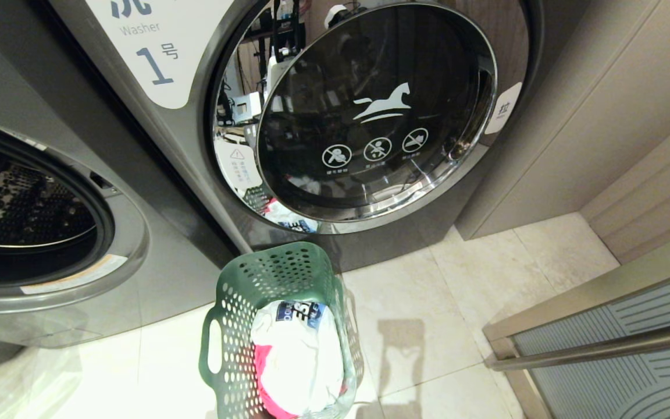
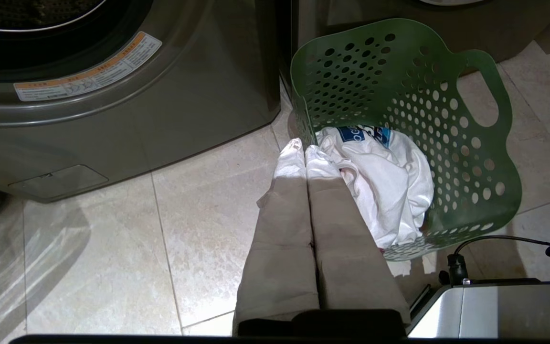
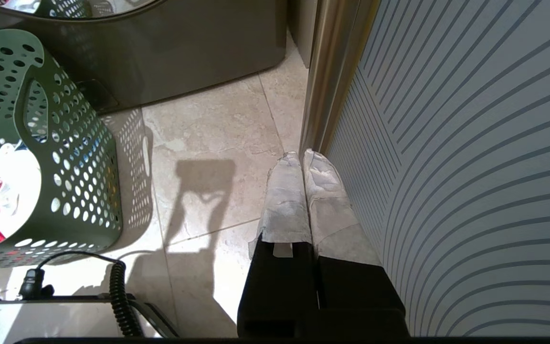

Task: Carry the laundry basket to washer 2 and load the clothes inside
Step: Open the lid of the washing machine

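Green laundry basket [image 1: 280, 326], clothes [image 1: 300, 355] inside, stands on floor tiles before washer 1 [image 1: 370, 116]; left gripper [image 2: 303, 150] and right gripper [image 3: 301, 157] closed, empty. Carry not begun; open machine [image 1: 38, 221] at left possibly washer 2

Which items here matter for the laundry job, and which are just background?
Job:
- laundry basket, standing on the floor
- clothes inside it
- left machine with open door, no number visible

Background:
- washer labelled 1, door shut
- striped panel
- coiled cable
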Controlling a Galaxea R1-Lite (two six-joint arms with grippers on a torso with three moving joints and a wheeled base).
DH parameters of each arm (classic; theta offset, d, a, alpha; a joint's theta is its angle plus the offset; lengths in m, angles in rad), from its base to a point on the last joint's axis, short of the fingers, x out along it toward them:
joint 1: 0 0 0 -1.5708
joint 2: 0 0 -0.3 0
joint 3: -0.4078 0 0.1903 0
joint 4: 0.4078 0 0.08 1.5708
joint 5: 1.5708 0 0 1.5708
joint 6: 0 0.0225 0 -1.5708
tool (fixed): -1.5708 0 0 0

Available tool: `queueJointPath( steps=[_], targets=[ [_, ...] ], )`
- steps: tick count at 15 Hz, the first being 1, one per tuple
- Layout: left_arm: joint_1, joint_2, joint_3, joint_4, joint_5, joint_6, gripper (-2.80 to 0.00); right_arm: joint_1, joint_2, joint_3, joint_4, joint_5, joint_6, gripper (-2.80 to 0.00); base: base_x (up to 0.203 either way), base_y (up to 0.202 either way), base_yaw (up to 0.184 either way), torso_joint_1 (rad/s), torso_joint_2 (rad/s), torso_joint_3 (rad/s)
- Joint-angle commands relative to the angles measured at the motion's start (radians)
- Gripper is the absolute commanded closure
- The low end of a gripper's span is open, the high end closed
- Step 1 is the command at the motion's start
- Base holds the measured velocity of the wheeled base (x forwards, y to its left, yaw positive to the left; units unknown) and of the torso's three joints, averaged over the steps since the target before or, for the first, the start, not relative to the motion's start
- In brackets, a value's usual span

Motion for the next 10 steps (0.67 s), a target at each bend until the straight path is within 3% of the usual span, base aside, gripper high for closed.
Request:
queueJointPath(
  steps=[1,6,10],
  targets=[
    [0.001,0.002,0.000,-0.002,0.004,-0.008,0.00,0.001,0.000,0.000,-0.001,0.000,0.000,0.00,0.000,0.000,0.000,0.000,0.00,0.000],
    [0.001,0.002,0.000,-0.005,0.004,-0.036,0.00,0.001,0.000,0.000,-0.001,0.000,0.000,0.00,0.000,0.018,0.001,0.000,0.00,0.001],
    [0.001,0.002,0.000,-0.004,0.005,-0.048,0.00,0.000,0.000,0.000,0.000,0.000,0.000,0.00,0.000,0.190,-0.001,0.004,0.00,0.004]
  ],
)
